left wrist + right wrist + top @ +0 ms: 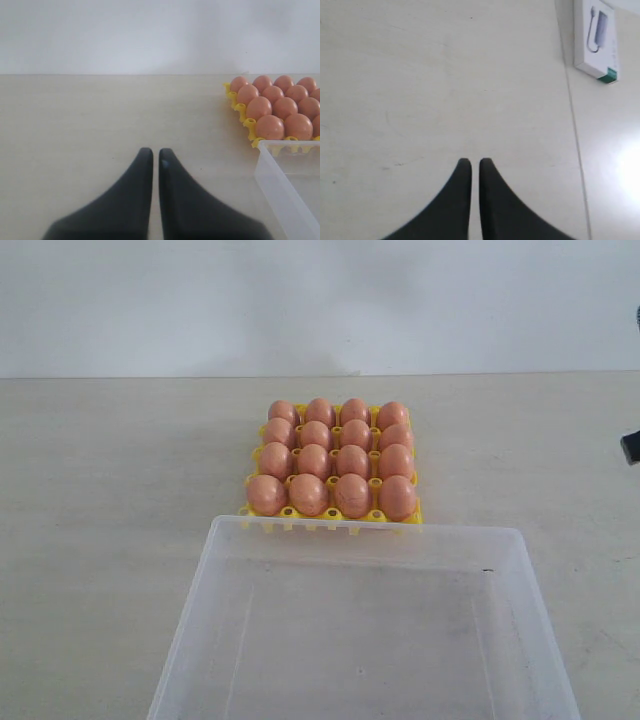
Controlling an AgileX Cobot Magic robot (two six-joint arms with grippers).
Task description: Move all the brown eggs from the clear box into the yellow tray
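Several brown eggs (pixel 330 458) fill every cup of the yellow tray (pixel 330 514) at the middle of the table; part of the same eggs (pixel 280 112) and tray (pixel 249 125) shows in the left wrist view. In front of the tray stands the clear box (pixel 215 575), holding nothing; a corner of the clear box (pixel 280 187) appears in the left wrist view. My left gripper (pixel 156 152) is shut and holds nothing, over bare table left of the tray. My right gripper (pixel 475 162) is shut and holds nothing, above bare table with no egg near.
A white packaged item (pixel 595 42) lies on the table ahead of the right gripper. A dark piece of the right arm (pixel 631 447) shows at the right edge of the exterior view. A pale wall backs the table.
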